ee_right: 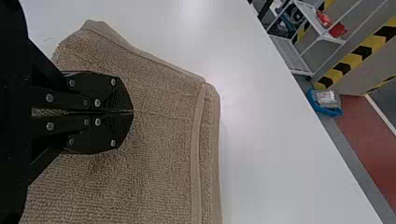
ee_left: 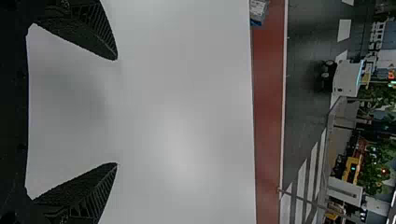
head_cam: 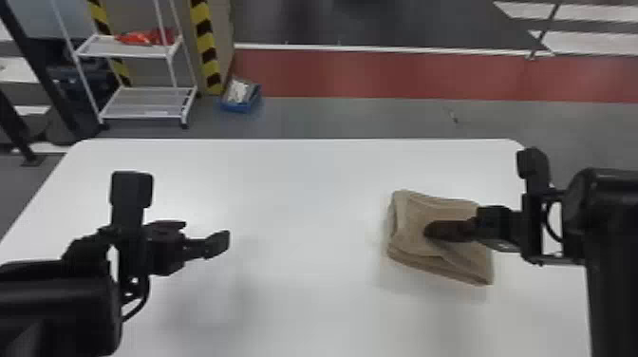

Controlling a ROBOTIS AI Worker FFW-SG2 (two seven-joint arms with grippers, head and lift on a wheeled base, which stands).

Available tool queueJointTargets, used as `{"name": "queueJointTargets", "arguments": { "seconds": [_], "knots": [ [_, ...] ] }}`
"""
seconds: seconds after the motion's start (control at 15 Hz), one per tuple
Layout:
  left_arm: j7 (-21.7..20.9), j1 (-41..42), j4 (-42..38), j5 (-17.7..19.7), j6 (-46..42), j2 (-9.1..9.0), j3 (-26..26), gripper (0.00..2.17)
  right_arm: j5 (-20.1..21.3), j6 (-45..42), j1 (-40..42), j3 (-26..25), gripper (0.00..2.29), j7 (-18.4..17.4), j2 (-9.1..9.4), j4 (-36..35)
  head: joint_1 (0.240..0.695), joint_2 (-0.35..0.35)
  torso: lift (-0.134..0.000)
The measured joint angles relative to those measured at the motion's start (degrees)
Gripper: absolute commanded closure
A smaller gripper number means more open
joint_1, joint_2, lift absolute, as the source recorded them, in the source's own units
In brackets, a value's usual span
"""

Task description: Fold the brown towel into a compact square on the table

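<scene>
Head view: right tool (head_cam: 429, 231), fingers together, hides part of brown towel (head_cam: 413, 213); left tool (head_cam: 204, 235), fingers apart; rack (head_cam: 147, 102) beyond table (head_cam: 299, 190).

Illumination is bright and diffuse; the source direction cannot be determined. Broad, soft-edged glare patches mark the white table (head_cam: 308, 199) in all three views. A faint, soft shadow borders the near edge of the brown towel (head_cam: 415, 216) in the head view.

My right gripper (head_cam: 433, 230) covers part of the towel (head_cam: 414, 213). Towel runs off my right wrist view; table (head_cam: 304, 304), off the head view.
</scene>
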Motion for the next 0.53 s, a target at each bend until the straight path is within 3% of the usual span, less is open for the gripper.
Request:
{"name": "queueJointTargets", "arguments": {
  "seconds": [0.2, 0.53],
  "knots": [
    [0.0, 0.0, 0.0, 0.0, -0.1, 0.00, 0.2, 0.07, -0.7, 0.0, -0.3, 2.6, 2.07, 0.1, 1.37, 1.2, 0.695, 0.013, -0.124],
    [0.0, -0.1, 0.2, 0.0, -0.1, 0.00, 0.6, 0.07, -7.0, 0.0, 0.3, 4.5, 2.07, 0.8, 1.86, 0.1, 0.695, 0.070, -0.124]
  ]
}}
